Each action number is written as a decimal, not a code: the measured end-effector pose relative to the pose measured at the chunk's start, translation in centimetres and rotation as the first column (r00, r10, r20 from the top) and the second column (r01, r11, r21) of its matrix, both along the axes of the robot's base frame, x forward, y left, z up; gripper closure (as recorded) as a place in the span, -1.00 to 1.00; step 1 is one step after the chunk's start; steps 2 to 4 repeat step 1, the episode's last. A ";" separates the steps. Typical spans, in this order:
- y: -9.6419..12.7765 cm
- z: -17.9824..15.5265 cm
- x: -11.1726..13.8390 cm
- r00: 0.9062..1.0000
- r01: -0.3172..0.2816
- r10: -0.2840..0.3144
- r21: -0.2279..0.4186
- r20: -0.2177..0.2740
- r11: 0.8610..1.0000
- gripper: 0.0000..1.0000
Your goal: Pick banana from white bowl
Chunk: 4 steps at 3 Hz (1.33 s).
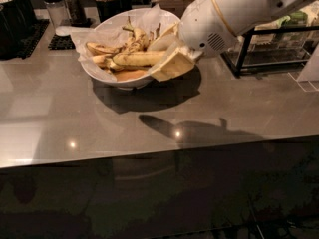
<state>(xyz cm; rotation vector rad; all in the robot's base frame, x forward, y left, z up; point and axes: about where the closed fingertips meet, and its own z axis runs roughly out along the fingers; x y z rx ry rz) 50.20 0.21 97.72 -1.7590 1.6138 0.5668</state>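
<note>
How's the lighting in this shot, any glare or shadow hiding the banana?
Camera view: banana and bowl are well lit, no glare; the gripper at the bowl's right rim meets the banana's right end; two small glints sit on the counter; bowl and arm throw dark shadows on it nearer the camera; the foreground is nearly black.

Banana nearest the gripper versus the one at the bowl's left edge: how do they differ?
The long banana is clearly longer than the left banana. The long banana lies level across the bowl's front; the left banana sits further back by the left wall. The long banana's right end reaches the gripper at the bowl's right rim; the left banana lies away from it. Both are yellow with brown marks.
</note>
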 end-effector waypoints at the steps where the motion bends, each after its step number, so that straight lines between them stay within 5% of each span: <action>1: -0.2 -0.2 -0.2 1.000 0.004 -0.004 -0.001 -0.005 1.000 1.00; 4: -0.2 -0.2 -0.2 1.000 0.004 -0.004 -0.001 -0.005 1.000 1.00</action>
